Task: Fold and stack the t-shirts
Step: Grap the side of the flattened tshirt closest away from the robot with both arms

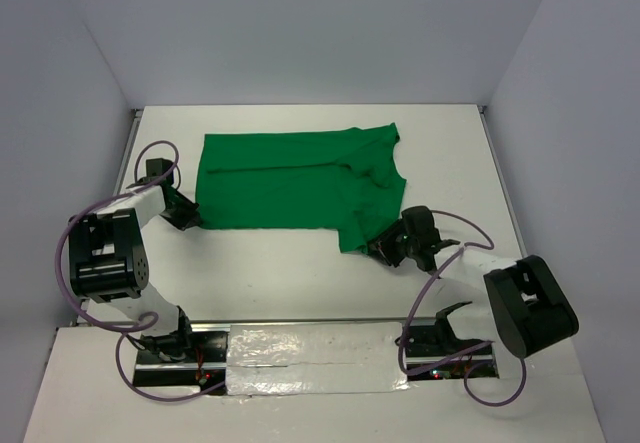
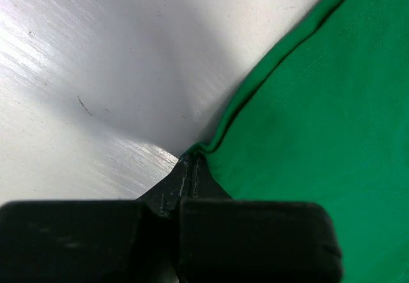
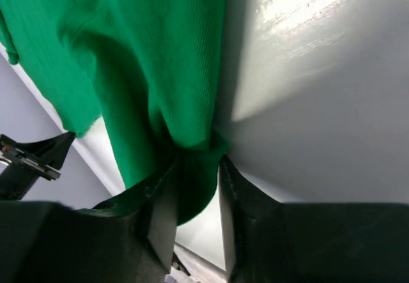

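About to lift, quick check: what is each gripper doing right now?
The left gripper is closed, pinching a corner of the t-shirt.
The right gripper is closing, with a fold of the t-shirt between its fingers.

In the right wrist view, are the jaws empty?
No, the right gripper has green t-shirt fabric between its jaws.

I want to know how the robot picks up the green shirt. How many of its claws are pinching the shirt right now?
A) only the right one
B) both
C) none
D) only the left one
D: the left gripper is closed on the near left corner of the t-shirt, and the right gripper is still closing around green cloth at the near right corner.
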`<act>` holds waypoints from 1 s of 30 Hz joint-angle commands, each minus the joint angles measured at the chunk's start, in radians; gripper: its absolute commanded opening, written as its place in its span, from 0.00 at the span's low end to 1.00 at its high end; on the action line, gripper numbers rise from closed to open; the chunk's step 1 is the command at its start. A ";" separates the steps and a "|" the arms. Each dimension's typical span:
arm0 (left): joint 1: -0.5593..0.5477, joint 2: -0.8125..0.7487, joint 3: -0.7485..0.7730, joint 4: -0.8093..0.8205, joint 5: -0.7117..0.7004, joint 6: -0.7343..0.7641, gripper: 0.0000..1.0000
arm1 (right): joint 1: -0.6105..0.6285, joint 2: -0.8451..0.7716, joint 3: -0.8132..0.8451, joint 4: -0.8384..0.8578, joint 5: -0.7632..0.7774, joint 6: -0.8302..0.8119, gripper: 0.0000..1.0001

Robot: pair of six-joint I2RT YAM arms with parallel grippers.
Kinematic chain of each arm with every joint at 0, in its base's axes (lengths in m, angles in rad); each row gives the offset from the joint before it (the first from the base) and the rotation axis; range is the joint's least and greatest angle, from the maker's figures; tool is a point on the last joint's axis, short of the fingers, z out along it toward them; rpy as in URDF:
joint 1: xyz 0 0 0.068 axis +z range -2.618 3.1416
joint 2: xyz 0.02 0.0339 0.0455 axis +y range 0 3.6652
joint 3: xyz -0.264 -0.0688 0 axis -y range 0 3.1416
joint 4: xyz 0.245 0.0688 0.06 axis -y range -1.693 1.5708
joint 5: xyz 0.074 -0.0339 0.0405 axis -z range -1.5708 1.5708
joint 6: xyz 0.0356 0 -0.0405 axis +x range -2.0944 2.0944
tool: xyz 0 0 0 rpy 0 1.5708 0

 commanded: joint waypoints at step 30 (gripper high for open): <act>-0.018 -0.279 -0.156 -0.152 0.062 -0.029 0.00 | 0.009 -0.566 0.053 -0.573 0.430 -0.101 0.00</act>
